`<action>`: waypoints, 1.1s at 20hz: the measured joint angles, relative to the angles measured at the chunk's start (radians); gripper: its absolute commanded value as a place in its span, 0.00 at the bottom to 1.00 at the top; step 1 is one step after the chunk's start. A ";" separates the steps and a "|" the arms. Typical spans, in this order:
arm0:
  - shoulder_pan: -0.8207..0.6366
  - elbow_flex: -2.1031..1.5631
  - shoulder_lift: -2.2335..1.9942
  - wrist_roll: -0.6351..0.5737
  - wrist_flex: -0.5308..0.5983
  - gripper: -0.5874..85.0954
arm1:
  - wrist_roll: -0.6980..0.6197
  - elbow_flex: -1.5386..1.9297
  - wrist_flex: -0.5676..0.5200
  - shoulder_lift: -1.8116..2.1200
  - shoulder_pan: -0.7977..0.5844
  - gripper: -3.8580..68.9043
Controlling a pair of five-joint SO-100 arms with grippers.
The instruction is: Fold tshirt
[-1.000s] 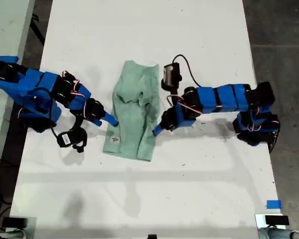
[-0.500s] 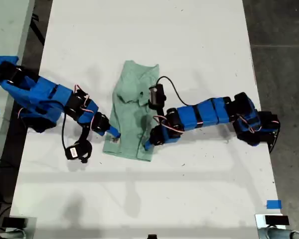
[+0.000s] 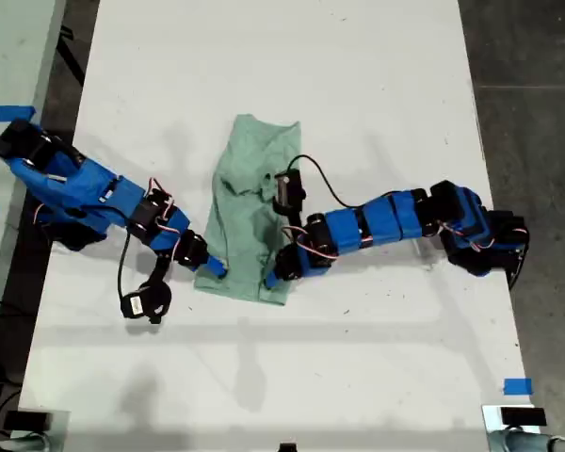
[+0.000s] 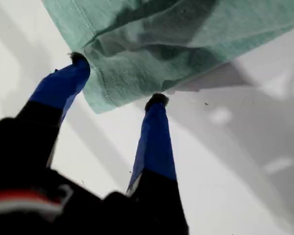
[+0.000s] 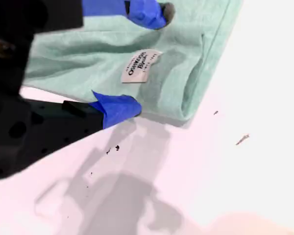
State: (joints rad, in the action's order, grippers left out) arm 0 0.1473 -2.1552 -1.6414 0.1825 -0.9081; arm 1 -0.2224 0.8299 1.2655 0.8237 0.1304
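The tshirt [image 3: 250, 202] lies folded into a narrow pale mint strip on the white table [image 3: 282, 377], mid-way across the exterior view. My first gripper [image 3: 271, 279] comes in from the exterior view's right. It is open, its two blue fingertips [image 4: 157, 102] straddling a lower corner of the tshirt [image 4: 137, 54]. My second gripper [image 3: 216, 271] comes in from the exterior view's left and is open too. Its fingers [image 5: 118, 108] stand either side of the tshirt's [image 5: 88, 58] edge where the white tag [image 5: 139, 66] sits.
Blue tape marks [image 3: 516, 386] sit near the table's lower right corner in the exterior view. A second pale surface with blue tape [image 3: 2, 113] borders the exterior view's left. Dark floor [image 3: 537, 94] runs along its right. Cables [image 3: 320, 184] trail from the wrist cameras.
Both arms have reached further along the tshirt's sides toward its lower hem in the exterior view. Each gripper now sits at a lower corner. The cloth has hardly shifted.
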 measured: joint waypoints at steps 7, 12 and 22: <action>0.048 0.017 0.153 -0.011 0.077 0.26 | -0.002 -0.032 -0.100 -0.094 0.006 0.34; 0.066 0.063 0.201 -0.081 0.075 0.01 | 0.000 -0.069 -0.184 -0.138 0.028 0.07; 0.118 0.569 0.379 -0.172 -0.313 0.01 | -0.008 -0.077 -0.060 -0.049 0.091 0.03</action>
State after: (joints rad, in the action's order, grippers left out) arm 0 0.2654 -1.5861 -1.2625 0.0107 -1.2210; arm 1 -0.2301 0.7532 1.2057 0.7747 0.2209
